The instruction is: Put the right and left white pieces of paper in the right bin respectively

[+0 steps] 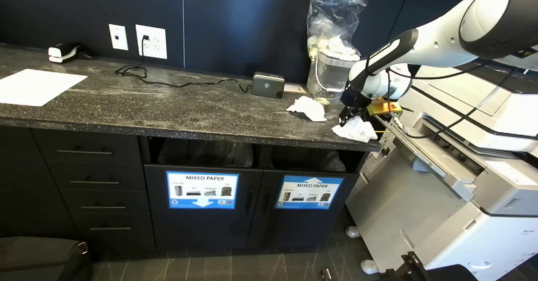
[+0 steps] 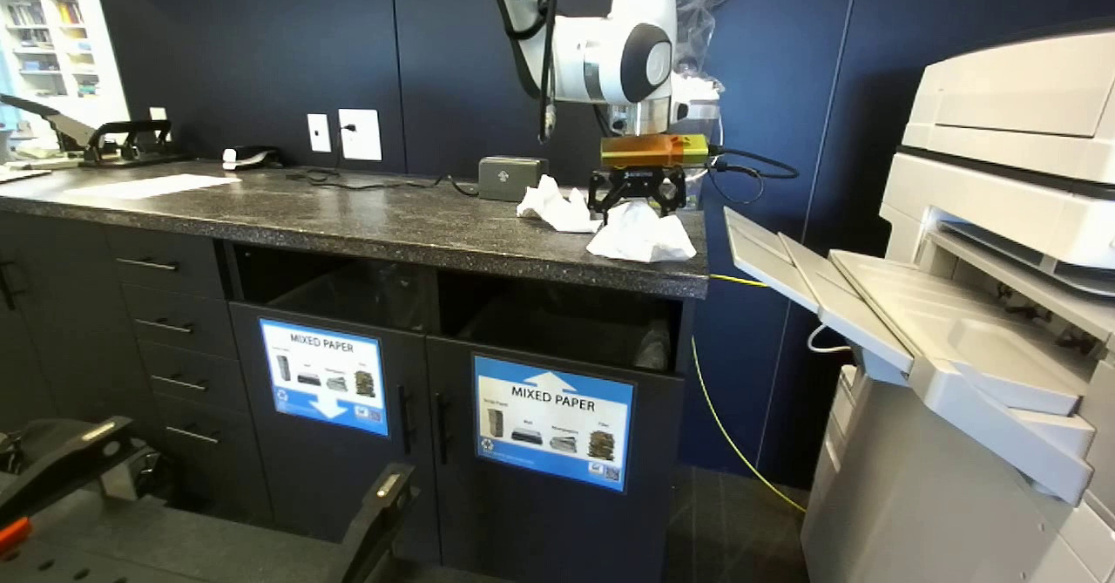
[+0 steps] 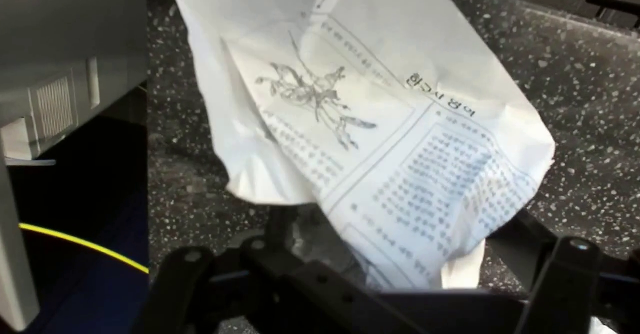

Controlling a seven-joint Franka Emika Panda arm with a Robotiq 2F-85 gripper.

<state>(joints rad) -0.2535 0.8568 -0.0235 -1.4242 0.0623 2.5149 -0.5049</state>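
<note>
Your gripper stood wide, its jaws well apart with a corner of the right-hand paper wad between them in the wrist view; you could not tell whether either touched it. That wad, crumpled, white and printed, lay below the gripper at the end of the dark counter in both exterior views. In an exterior view you had the left-hand paper wad just beside it, at nine o'clock from the gripper. Toward seven o'clock, under the counter, was the right bin, its MIXED PAPER sign blue along the top. The left bin stood at eight o'clock, a pale printer near four and a flat white sheet well off at nine.
</note>
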